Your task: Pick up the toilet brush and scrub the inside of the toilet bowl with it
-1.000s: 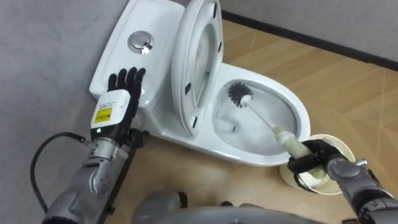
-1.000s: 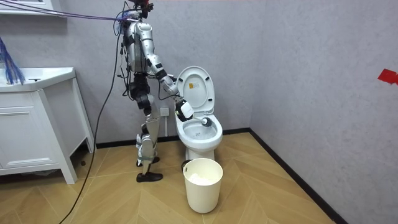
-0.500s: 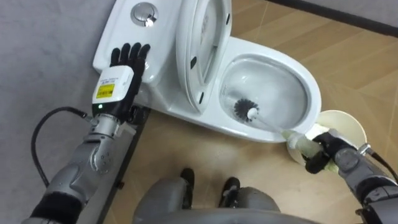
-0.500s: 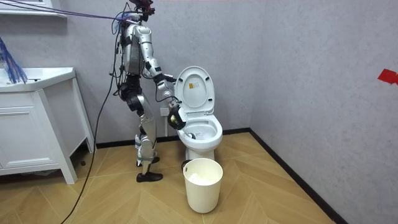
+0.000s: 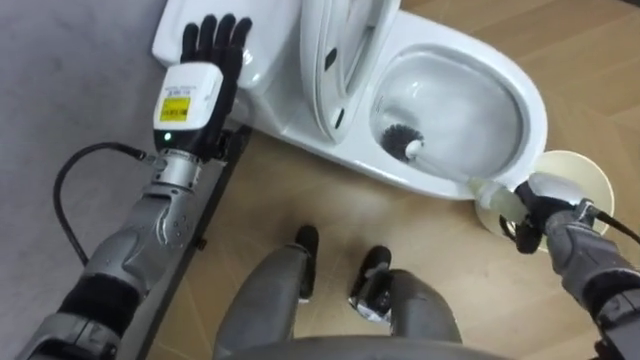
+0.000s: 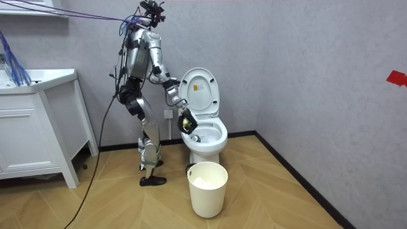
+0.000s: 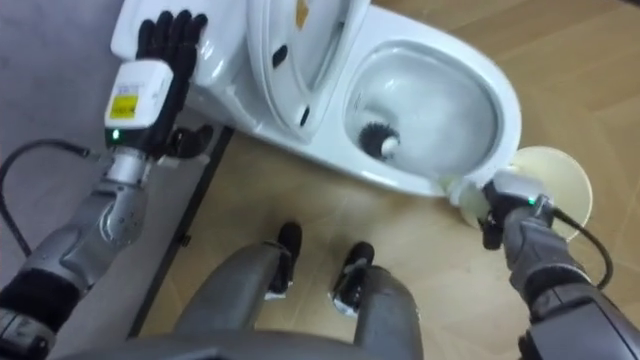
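One brush (image 5: 403, 143) dips into the toilet bowl (image 5: 536, 104), right hand (image 5: 537, 212) fingers clenched round it, left hand (image 5: 196, 88) fingers straight

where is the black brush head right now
In the left eye view, the black bristled head of the toilet brush sits inside the white ceramic toilet bowl, on its left side. Its pale handle runs to the right hand.
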`<state>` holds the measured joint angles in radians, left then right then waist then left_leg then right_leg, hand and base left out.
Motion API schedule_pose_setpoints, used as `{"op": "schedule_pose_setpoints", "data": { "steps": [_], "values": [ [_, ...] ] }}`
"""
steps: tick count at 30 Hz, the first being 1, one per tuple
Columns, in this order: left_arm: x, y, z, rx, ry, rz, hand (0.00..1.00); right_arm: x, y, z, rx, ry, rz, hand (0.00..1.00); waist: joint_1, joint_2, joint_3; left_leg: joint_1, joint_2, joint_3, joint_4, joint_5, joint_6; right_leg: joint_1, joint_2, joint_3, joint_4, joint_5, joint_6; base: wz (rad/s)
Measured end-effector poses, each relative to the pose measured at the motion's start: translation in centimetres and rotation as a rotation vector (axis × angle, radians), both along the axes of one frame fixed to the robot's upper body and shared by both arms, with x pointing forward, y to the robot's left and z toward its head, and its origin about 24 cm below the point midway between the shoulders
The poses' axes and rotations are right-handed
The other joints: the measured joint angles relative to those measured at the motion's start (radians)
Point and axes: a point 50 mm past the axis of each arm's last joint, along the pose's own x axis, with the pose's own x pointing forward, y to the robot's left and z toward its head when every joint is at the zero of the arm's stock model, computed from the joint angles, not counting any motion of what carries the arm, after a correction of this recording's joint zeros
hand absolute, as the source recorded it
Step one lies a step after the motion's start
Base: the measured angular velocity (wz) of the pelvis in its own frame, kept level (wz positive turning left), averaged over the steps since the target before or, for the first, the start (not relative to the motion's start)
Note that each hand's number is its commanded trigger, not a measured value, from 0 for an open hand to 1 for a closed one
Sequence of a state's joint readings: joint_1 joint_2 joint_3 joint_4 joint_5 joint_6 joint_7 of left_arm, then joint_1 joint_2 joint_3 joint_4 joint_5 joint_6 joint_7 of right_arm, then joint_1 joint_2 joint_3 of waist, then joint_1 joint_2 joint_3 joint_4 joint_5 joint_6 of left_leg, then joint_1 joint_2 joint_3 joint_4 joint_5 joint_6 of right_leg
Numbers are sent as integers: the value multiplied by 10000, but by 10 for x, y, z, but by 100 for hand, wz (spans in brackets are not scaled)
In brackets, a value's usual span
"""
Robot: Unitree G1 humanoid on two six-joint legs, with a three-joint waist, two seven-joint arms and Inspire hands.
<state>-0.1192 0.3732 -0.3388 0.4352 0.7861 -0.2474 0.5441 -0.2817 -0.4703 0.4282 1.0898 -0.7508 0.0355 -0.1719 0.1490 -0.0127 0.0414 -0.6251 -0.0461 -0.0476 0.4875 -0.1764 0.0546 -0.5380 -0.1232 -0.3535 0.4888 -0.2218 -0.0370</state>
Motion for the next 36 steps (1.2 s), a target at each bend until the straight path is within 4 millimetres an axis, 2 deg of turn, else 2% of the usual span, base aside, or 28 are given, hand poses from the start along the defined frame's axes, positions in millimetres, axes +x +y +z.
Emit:
{"op": "schedule_pose_setpoints", "data": {
  "steps": [4, 5, 8, 10, 12, 13, 15, 18, 22, 28, 32, 34, 36],
  "values": [
    [10, -8, 9, 33, -444, -323, 0, 18, 0, 13, -507, -436, 342, 100, 344, 56, 29, -447, 41, -199, 246, 15, -73, -291, 8, -139, 117, 13, -76, 9],
    [15, -10, 14, 44, -651, -436, 0, 27, 1, 20, -690, -669, 453, 100, 486, 34, 45, -574, 81, -167, 295, 11, -87, -423, 14, -143, 173, 16, -117, -4],
    [21, -12, 22, 208, -946, -670, 0, 49, 2, 38, -1200, -962, 824, 100, 799, -92, 137, -811, 107, -119, 348, 35, -133, -747, -53, -145, 405, -38, -217, -6],
    [24, -10, 30, 338, -1276, -836, 0, 63, 1, 53, -1469, -1223, 970, 100, 854, -151, 171, -1059, 119, -99, 395, 71, -189, -1006, -70, -183, 502, -46, -266, 0],
    [27, -4, 40, 543, -1681, -979, 0, 79, 0, 71, -1877, -1541, 1242, 100, 1045, -291, 272, -1408, 159, -121, 577, 91, -230, -1357, -77, -188, 714, -73, -364, -3],
    [29, -4, 44, 588, -1818, -1021, 0, 82, 0, 74, -1955, -1588, 1274, 100, 1071, -311, 283, -1487, 162, -117, 634, 96, -238, -1432, -78, -196, 769, -83, -380, 8],
    [33, -2, 53, 660, -2173, -1076, 0, 93, 3, 85, -1891, -1980, 1227, 100, 1080, -451, 363, -1672, 152, -122, 686, 125, -280, -1618, -125, -271, 905, -130, -440, 11],
    [37, 0, 59, 844, -2368, -1051, 0, 101, 4, 94, -1517, -2378, 870, 100, 982, -566, 429, -1795, 123, -165, 874, 137, -294, -1699, -185, -353, 1066, -215, -459, 11],
    [38, 3, 59, 952, -2351, -747, 0, 109, 3, 106, -1418, -2802, 676, 100, 974, -612, 445, -1899, 93, -172, 1005, 137, -292, -1826, -257, -348, 1211, -249, -470, 1],
    [36, 6, 57, 702, -2109, -328, 0, 110, -1, 110, -1616, -2791, 638, 100, 796, -630, 436, -2057, -188, -181, 1368, 146, -265, -2030, -672, -373, 1912, -583, -401, 15],
    [37, 10, 53, 755, -1846, 23, 0, 100, 0, 94, -1840, -2257, 810, 100, 870, -538, 419, -2028, -192, -349, 1361, 139, -255, -1852, -656, -658, 1834, -575, -419, 12],
    [35, 8, 48, 782, -1581, 83, 0, 92, 1, 82, -1950, -1942, 799, 100, 920, -267, 392, -1957, -188, -566, 1330, 137, -258, -1577, -571, -912, 1615, -529, -416, 22],
    [30, 4, 38, 765, -1091, 50, 0, 83, -1, 72, -2241, -1655, 539, 100, 1256, 186, 375, -1848, -159, -692, 1280, 141, -253, -1373, -419, -928, 1321, -427, -347, 5]
  ]
}}
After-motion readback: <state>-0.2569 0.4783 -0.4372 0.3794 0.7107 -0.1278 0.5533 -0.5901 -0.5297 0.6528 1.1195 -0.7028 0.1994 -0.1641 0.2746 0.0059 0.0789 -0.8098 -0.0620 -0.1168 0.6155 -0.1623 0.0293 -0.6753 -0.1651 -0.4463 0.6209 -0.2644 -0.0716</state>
